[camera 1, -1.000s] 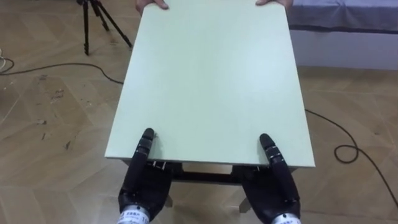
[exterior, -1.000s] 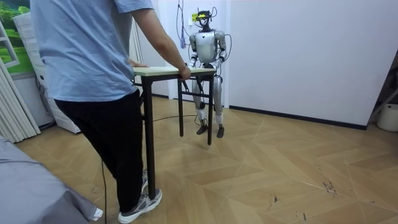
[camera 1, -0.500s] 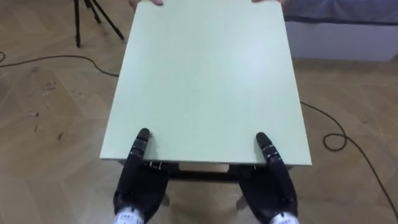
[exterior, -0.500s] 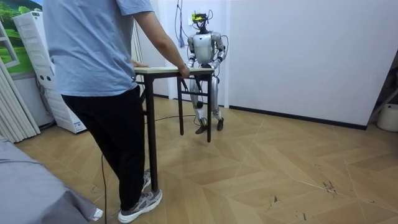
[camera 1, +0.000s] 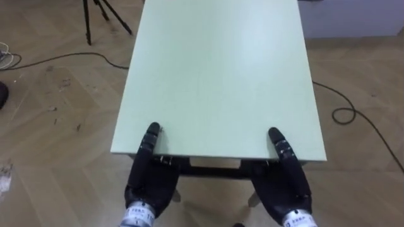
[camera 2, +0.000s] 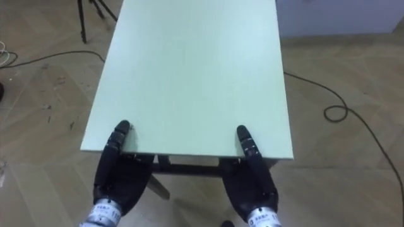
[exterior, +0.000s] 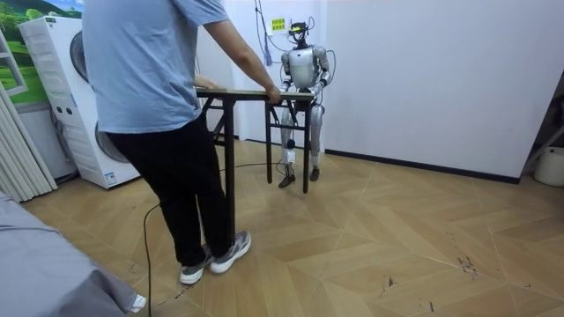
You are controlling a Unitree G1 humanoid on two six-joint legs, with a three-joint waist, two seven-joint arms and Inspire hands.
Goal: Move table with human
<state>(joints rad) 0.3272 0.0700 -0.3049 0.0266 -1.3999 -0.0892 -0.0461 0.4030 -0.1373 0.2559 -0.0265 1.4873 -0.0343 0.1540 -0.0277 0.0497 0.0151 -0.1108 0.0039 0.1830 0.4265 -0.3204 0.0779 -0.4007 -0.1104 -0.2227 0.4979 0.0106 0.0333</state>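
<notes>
**Table.** The pale green rectangular table top on a dark metal frame (camera 1: pixel 221 69) fills the middle of the left eye view. It runs from the lower centre up to the top edge of the frame, which cuts off its far end. Under the near edge only a short stretch of the dark crossbar shows. In the room view the table stands in the upper left of the frame, between the person and the robot. Whether its legs are clear of the wooden parquet floor (camera 1: pixel 57 126) cannot be made out.

**Left hand.** The left hand (camera 1: pixel 149 180) is at the lower left of the near edge. A part of it lies flat on the top and the rest goes beneath the board. How firmly it closes on the table cannot be told.

**Right hand.** The right hand (camera 1: pixel 285 183) sits at the lower right of the same edge in the same way. Its hold likewise cannot be told.

**Person.** A person in a light blue T-shirt and black trousers (exterior: pixel 150 79), cut off at the head by the top of the frame, stands at the room view's left. The person's hand (exterior: pixel 274 93) is on the table's short end opposite the robot.

**Surroundings.**
- The robot stands at the far end of the table, before the white wall (exterior: pixel 423 70).
- A white washing machine (exterior: pixel 62 88) is at the far left of the room view, partly hidden by the person.
- The legs of a black tripod (camera 1: pixel 104 14) show at the upper left of the left eye view; the rest is cut off.
</notes>
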